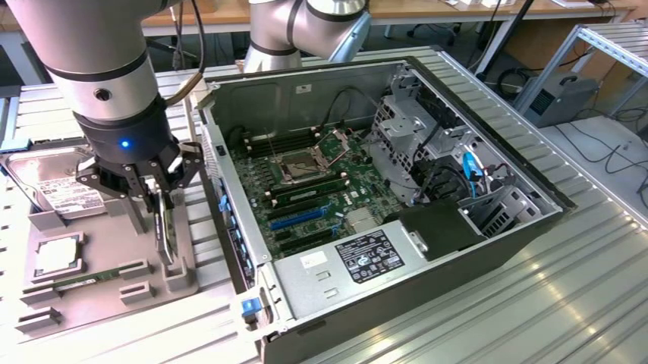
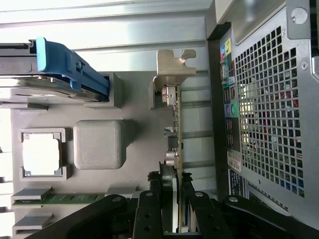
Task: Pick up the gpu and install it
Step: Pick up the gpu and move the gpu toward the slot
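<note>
Gpu location: the gpu (image 2: pixel 175 134) stands on edge in a grey tray (image 1: pixel 102 299), just beside the computer case (image 1: pixel 486 250) and outside it.
Handling: judged light, stiff and fragile, a thin board with exposed parts.
Grasp point: judged best by the flat faces near the upper edge, clear of the bracket (image 2: pixel 172 67).
Hand state: the hand (image 1: pixel 152 205) is drawn in on both faces, apparently pinching the gpu.
Position to hand: the gpu is directly beneath the hand, between its fingers, which sit at the end away from the bracket.

The card (image 1: pixel 163 227) stands on edge on the tray (image 1: pixel 102 303). The computer case (image 1: pixel 303 91) lies just beside, on the exterior view's right.
</note>
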Tool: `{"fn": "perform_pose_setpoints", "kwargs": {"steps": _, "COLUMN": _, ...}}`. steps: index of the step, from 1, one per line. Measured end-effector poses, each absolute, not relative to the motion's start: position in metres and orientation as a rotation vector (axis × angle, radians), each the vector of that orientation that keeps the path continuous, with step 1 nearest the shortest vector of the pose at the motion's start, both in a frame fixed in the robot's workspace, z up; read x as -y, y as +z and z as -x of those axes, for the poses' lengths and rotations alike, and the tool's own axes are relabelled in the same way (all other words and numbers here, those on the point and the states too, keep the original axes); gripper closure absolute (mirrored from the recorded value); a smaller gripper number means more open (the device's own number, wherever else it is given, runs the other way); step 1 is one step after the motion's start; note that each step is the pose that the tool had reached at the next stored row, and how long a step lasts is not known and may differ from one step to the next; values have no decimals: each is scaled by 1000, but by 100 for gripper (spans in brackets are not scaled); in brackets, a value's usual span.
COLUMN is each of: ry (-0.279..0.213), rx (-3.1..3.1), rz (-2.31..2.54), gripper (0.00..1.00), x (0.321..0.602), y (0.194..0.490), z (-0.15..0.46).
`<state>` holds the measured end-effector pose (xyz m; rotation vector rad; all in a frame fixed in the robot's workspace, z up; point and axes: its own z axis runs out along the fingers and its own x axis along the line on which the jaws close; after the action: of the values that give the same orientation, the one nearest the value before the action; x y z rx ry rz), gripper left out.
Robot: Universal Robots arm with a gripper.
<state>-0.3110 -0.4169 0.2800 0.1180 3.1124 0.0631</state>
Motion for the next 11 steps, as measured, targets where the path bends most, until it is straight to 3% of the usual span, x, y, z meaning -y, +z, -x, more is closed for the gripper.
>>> {"fn": "perform_pose_setpoints", "kwargs": {"steps": 11, "ry": 63, "rx": -3112, "rz": -118, "gripper": 73, "x": 417, "y": 284, "z": 311}}
